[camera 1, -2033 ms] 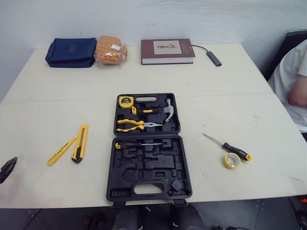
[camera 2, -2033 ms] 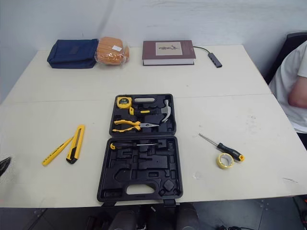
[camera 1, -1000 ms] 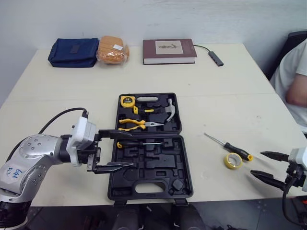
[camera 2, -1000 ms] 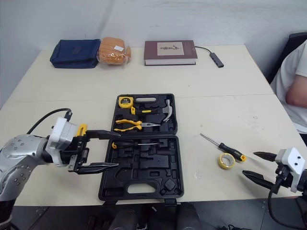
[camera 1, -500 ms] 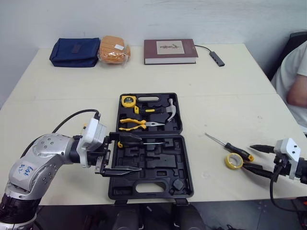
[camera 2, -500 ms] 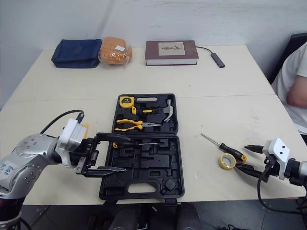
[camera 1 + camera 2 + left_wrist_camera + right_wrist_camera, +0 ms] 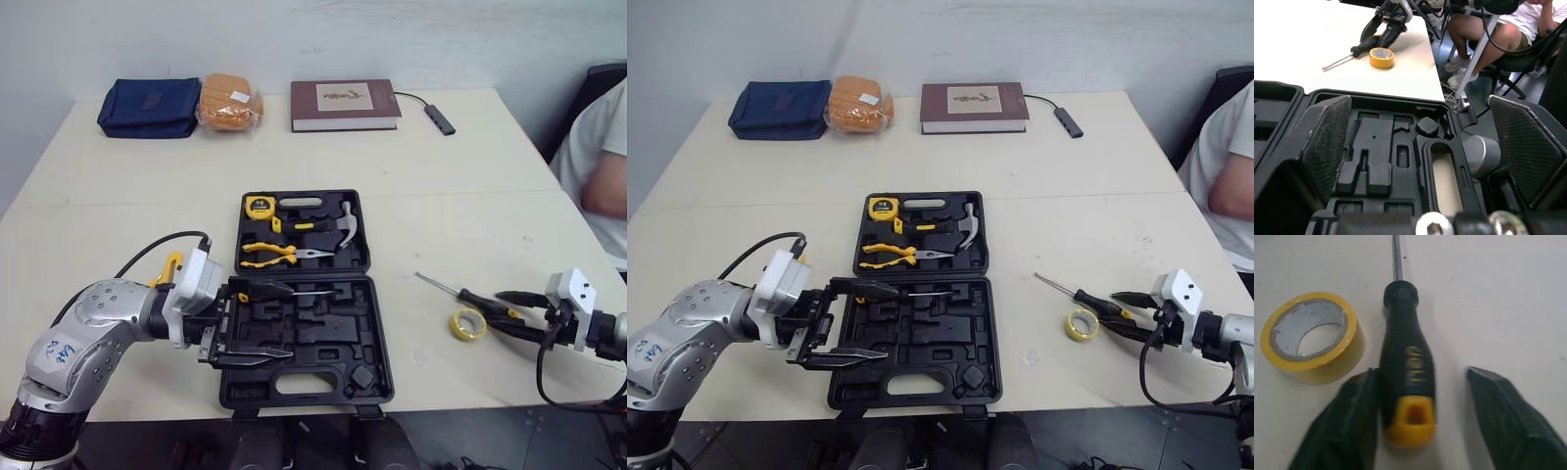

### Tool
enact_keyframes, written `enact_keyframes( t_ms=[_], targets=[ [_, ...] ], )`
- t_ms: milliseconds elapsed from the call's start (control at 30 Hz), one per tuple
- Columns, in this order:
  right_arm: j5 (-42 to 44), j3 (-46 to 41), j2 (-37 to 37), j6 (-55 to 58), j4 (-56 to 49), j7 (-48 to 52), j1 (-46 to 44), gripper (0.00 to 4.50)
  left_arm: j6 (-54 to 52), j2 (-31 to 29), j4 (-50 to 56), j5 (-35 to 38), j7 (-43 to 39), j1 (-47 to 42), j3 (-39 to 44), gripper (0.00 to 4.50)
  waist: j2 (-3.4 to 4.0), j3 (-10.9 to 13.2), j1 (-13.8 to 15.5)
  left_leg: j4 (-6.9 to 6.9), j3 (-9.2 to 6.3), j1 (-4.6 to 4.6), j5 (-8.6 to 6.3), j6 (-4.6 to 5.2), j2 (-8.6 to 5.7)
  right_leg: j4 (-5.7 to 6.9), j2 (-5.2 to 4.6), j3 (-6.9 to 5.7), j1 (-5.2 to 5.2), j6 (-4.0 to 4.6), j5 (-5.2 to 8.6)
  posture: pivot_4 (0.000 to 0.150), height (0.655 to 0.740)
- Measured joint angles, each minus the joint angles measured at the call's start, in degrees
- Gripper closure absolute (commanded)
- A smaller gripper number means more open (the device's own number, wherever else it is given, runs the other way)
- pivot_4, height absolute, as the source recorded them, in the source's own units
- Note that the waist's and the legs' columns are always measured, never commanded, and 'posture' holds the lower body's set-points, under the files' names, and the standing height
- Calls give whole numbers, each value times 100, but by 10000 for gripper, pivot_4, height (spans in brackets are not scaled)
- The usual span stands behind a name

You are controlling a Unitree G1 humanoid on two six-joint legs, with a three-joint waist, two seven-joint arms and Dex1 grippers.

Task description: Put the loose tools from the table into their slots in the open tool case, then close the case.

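Observation:
The black tool case (image 7: 302, 294) lies open mid-table; its far half holds a tape measure (image 7: 259, 207), a hammer (image 7: 338, 225) and pliers (image 7: 274, 255). My left gripper (image 7: 288, 321) hovers open over the near half's left side, holding nothing; the empty slots (image 7: 1376, 156) lie between its fingers (image 7: 1327, 142). A black-and-yellow screwdriver (image 7: 460, 294) lies right of the case beside a yellow tape roll (image 7: 467, 324). My right gripper (image 7: 1420, 374) straddles the screwdriver's handle (image 7: 1405, 367): one finger (image 7: 1347, 431) touches it, the other stands apart. A yellow knife (image 7: 169, 267) peeks from behind my left arm.
Along the far edge sit a blue pouch (image 7: 149, 106), an orange packet (image 7: 225, 101), a brown book (image 7: 343, 104) and a black adapter on a cable (image 7: 438, 119). A person (image 7: 602, 166) sits at the table's right side. The near table edge runs just below the case.
My right gripper has slid left onto the screwdriver's handle and its fingers have narrowed around it. My left gripper has reached further right over the case's near half, still open.

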State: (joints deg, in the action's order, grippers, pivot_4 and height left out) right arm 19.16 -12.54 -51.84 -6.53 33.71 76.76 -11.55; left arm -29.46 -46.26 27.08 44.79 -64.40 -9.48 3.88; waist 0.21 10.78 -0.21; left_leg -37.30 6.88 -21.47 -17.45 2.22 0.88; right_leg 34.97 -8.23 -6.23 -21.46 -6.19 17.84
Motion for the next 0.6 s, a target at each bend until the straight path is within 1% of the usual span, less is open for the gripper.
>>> enact_keyframes(
  t_ms=[33,167,400,500,567,600],
  targets=[
    [1,-1,13,-33,16,4,-10,35149,-58,-26,19,20,-42,34,-2,0,0,0,0,0,0,0,0,0,0,0,0,0,0,0,0,1500,7400],
    [10,-28,60,-123,76,-5,-30,35102,-30,20,89,33,-161,49,-11,0,0,0,-1,-5,0,0,0,0,0,3,-1,1,1,0,0,1500,7400],
    [23,-78,56,-226,-30,-89,-58,35103,232,175,-142,-109,-300,-318,-69,0,1,1,-1,-4,1,-1,0,0,0,3,1,-1,-1,0,0,1500,7400],
    [144,-138,-92,12,-882,-100,-102,35103,489,252,-366,-264,-409,-320,-58,0,23,13,-28,-3,5,-1,0,0,2,6,3,3,-4,0,0,1500,7400],
    [326,-136,-237,471,-1620,-115,-166,35103,785,333,-545,-351,-462,-233,45,0,27,15,-29,-1,5,0,0,-2,5,6,4,5,-7,1,1,1500,7400],
    [504,-118,-317,943,-2176,-173,-242,35103,981,371,-666,-413,-489,-136,169,0,28,16,-33,-1,4,-1,0,-4,9,6,6,4,-10,3,2,1500,7400]
  ],
)
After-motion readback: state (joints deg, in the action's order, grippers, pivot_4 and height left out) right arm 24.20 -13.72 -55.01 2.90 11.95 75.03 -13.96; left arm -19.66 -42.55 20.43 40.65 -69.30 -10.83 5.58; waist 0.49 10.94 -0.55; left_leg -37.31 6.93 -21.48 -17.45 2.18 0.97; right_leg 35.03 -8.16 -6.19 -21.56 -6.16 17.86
